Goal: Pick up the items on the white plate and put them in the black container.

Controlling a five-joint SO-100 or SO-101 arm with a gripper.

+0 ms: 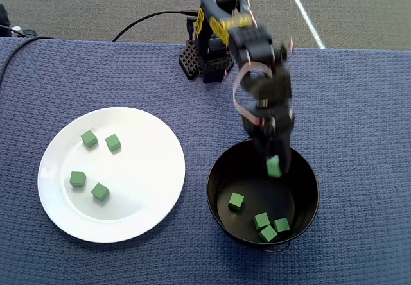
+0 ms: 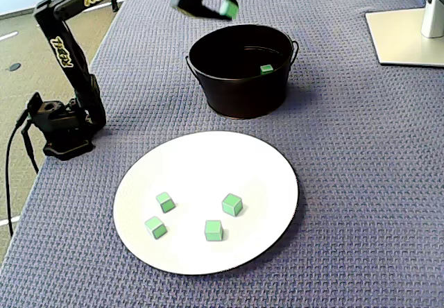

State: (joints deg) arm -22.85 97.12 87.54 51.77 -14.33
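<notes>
My gripper (image 1: 275, 167) hangs over the black container (image 1: 212, 198), shut on one green cube (image 1: 274, 165). The fixed view shows the gripper (image 2: 223, 7) with that cube (image 2: 227, 8) above the far left rim of the container (image 2: 239, 94). Several green cubes (image 1: 261, 221) lie on the container's floor; only one (image 2: 266, 69) shows in the fixed view. The white plate (image 1: 144, 169) lies to the left in the overhead view and carries several cubes (image 1: 99, 191) on its left half. In the fixed view the plate (image 2: 208, 166) is in front, its cubes (image 2: 232, 204) toward the near side.
The arm's base (image 1: 205, 63) stands at the table's far edge, seen in the fixed view as the base (image 2: 62, 127) on the left. A black cable (image 1: 141, 20) runs off the back. A white monitor stand (image 2: 406, 34) sits at the far right. Blue woven cloth covers the table.
</notes>
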